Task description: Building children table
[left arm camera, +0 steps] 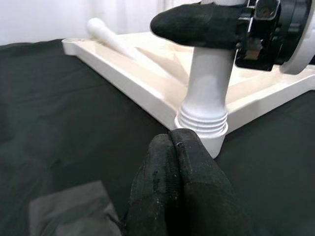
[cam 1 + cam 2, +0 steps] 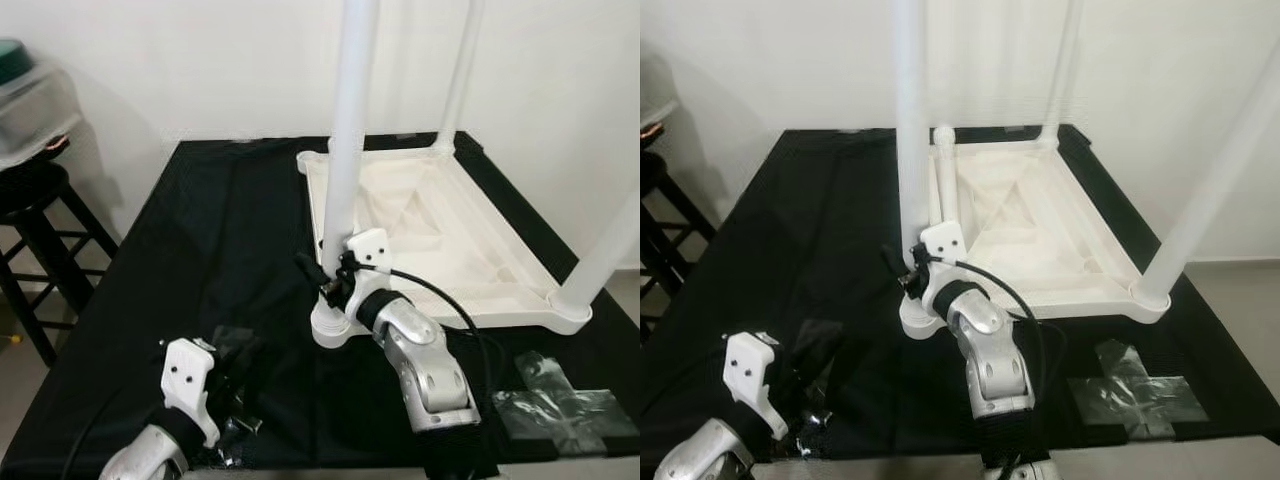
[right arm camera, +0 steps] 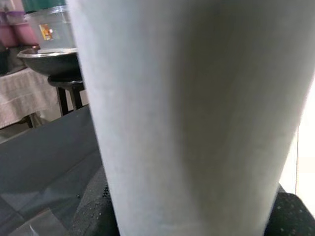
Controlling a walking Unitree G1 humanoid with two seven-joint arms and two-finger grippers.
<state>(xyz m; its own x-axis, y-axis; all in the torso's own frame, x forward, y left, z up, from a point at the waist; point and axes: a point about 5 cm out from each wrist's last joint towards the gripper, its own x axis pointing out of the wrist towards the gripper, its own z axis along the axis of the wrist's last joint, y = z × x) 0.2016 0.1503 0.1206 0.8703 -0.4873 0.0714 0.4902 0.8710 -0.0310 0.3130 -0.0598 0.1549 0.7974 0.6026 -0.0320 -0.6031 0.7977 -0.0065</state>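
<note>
right gripper (image 2: 330, 282) clamping white table leg (image 2: 347, 150), seemingly upright

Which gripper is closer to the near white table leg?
Right. The right gripper is clamped around the near leg just above its socket; the left gripper, fingers shut, sits apart, lower on the black cloth.

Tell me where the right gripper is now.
The right gripper is near the middle, clamped on the nearest white table leg, just above its threaded corner socket.
</note>
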